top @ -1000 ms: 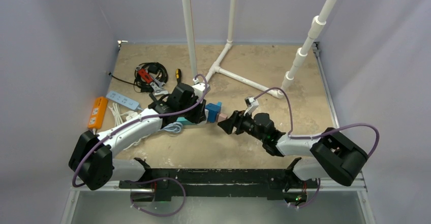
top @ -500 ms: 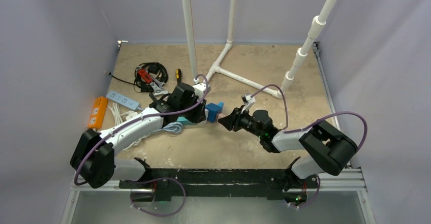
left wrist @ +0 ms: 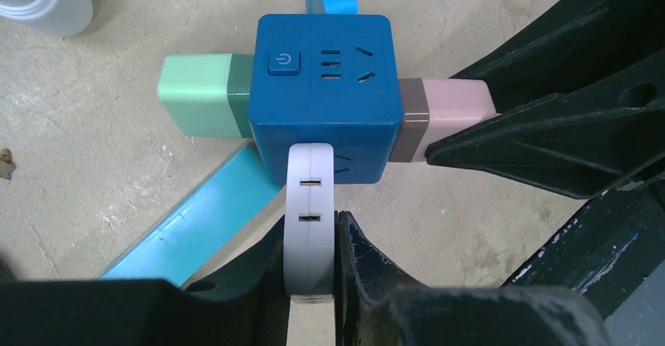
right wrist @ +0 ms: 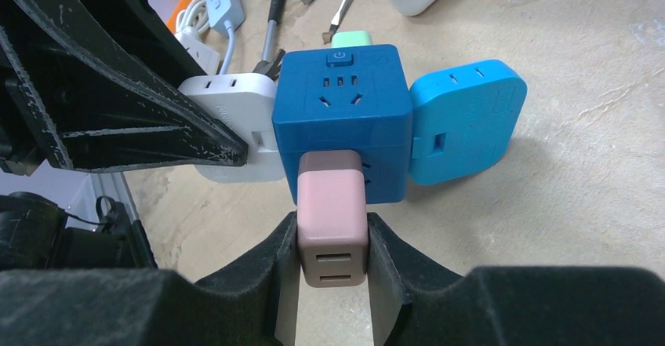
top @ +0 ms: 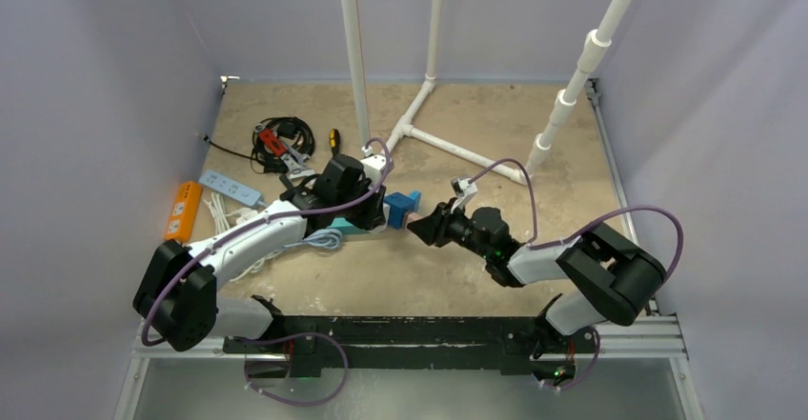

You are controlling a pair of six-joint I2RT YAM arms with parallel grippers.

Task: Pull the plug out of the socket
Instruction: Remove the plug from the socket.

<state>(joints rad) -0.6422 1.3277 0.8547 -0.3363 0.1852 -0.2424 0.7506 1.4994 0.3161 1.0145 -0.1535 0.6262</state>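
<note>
1. Top external view: the blue cube socket (top: 401,209) lies near the middle of the counter (top: 419,282), between the two arms. The left pincer (top: 374,212) is at its left side and the right pincer (top: 426,227) at its right side. From this height I cannot tell how the jaws stand.
2. Left wrist view: the left pincer (left wrist: 310,240) is pressed together on a white plug (left wrist: 309,205) that sits in the near face of the cube. A green plug (left wrist: 198,95) sticks out from another face.
3. Right wrist view: the right pincer (right wrist: 333,244) pinches the pink plug (right wrist: 332,220), one finger on each side. The plug is fully seated in the socket.
4. Risks, as I judge them:
   - The fingers hold only the rear part of a smooth plug, so they may slide off when the pull begins.
   - The left arm holds the white plug, not the cube itself. That plug may come out instead, and the cube would follow the right arm.
   - A pull not straight along the pins may jam them.
</note>
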